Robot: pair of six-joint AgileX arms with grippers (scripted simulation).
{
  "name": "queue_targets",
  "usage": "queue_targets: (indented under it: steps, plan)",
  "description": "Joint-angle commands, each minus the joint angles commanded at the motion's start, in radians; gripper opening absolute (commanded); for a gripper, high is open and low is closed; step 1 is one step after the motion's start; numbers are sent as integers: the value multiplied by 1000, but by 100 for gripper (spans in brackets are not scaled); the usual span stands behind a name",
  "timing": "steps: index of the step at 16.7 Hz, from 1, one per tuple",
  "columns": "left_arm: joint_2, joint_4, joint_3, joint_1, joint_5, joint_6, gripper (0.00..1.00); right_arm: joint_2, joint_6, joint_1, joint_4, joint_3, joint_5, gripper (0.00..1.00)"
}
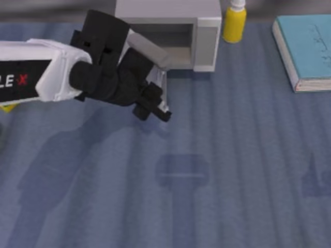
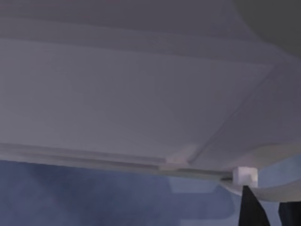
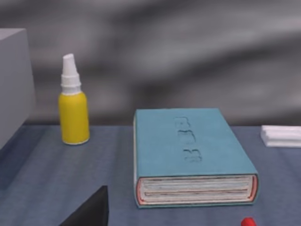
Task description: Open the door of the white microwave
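The white microwave stands at the back middle of the table with its cavity exposed. Its door is swung out towards the left and front. My left gripper is at the door's free edge, its black fingers on either side of the white edge strip, shut on it. In the left wrist view the door fills the picture, with a small white block at its lower edge just above a dark fingertip. My right arm is outside the top view; only one dark finger shows in the right wrist view.
A yellow bottle stands just right of the microwave. A light-blue book lies at the back right. The right wrist view also shows a white stack and a red tip. A yellow object peeks out under my left arm.
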Motion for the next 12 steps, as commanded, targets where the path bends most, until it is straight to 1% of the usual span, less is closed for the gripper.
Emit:
queue_targets:
  steps: [2,8,12]
  plan:
    - [0,-2,-3,-6,9,-2,0,0,0,0,0,0,0,100]
    - [-11,-17,-11,26,46,61,0,0,0,0,0,0,0,100]
    - [-11,-17,-11,26,47,62,0,0,0,0,0,0,0,100]
